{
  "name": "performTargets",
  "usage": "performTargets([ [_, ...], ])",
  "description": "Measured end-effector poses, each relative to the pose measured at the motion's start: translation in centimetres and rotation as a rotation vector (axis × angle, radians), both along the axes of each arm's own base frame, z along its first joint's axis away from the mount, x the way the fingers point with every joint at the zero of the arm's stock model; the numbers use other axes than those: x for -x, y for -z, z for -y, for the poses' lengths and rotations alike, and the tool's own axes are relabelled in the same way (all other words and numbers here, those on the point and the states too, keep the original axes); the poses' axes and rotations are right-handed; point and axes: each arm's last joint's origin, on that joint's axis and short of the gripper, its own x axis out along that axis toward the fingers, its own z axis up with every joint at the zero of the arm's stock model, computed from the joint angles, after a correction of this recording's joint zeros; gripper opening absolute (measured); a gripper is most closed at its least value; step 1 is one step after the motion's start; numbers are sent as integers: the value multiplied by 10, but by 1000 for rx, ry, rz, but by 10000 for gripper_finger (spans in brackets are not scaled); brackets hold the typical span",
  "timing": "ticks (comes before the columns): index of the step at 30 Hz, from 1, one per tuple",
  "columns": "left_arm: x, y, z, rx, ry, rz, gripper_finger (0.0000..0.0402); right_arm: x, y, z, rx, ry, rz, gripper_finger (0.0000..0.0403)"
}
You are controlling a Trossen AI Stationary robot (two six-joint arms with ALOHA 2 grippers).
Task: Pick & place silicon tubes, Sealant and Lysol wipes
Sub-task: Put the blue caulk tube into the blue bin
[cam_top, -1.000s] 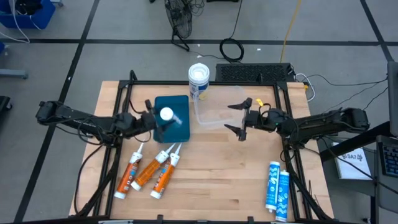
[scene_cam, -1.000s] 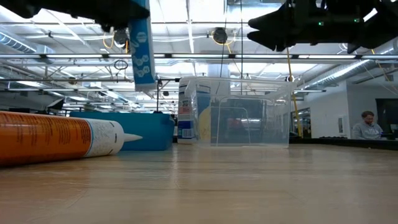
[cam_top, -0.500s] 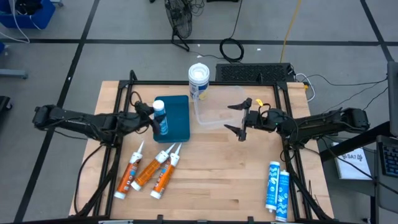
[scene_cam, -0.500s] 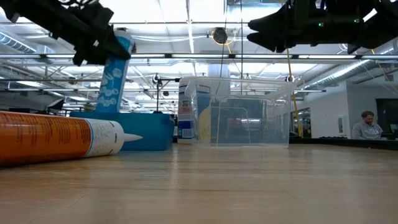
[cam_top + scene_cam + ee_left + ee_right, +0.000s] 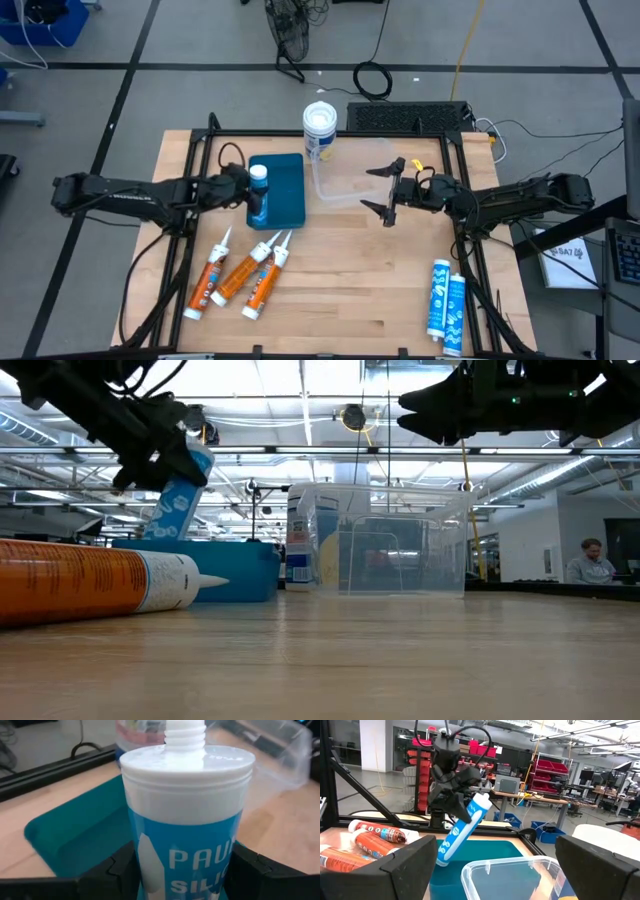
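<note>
The left gripper (image 5: 243, 190) is clamped on a blue tube (image 5: 259, 192) with a white cap, holding it tilted over the teal tray (image 5: 285, 195). In the low view the tube (image 5: 178, 495) leans with its cap end up and its lower end at the tray's rim (image 5: 250, 565); whether it touches the tray floor cannot be told. The left wrist view shows the dark fingers (image 5: 112, 872) pressed on both sides of the tube's blue-and-white body (image 5: 187, 815), the teal tray (image 5: 75, 827) beneath.

From the table's middle, the tray sits at about 10 o'clock. The wipes canister (image 5: 319, 130), white lid up, stands at about 12 o'clock, near the table's far edge and just beside the clear plastic tub (image 5: 345, 180). In the low view the canister (image 5: 298, 545) shows partly behind the tub (image 5: 400, 540).

Three orange tubes (image 5: 240, 275) lie side by side at about 8 o'clock, nozzles pointing towards the tray; the nearest (image 5: 90, 582) fills the low view's left side. Two more blue tubes (image 5: 446, 295) lie together at about 4 o'clock, near the table's corner.

The right gripper (image 5: 388, 190) hovers at about 2 o'clock by the tub's right side, its fingers spread apart and holding nothing
</note>
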Motion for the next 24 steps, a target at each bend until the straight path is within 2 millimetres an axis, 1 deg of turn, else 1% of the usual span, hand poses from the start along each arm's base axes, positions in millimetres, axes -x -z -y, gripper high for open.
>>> performTargets([
  [6,-5,6,-5,15,-27,-28,217,0,1,2,5,65,-8,380],
  [9,-7,8,-6,16,-34,-38,221,0,1,2,7,69,-8,380],
  [11,-8,9,-7,-1,-26,-58,256,0,0,2,11,69,-8,380],
  [15,-7,11,-7,-9,-29,-74,343,0,0,2,14,70,-9,380],
  [17,-7,11,-7,-11,-29,-75,373,0,0,2,14,70,-9,380],
  [20,-7,11,-7,-14,-27,-77,393,0,0,2,14,70,-9,380],
  [24,-7,11,-7,-42,-7,-95,381,0,0,2,14,70,-9,380],
])
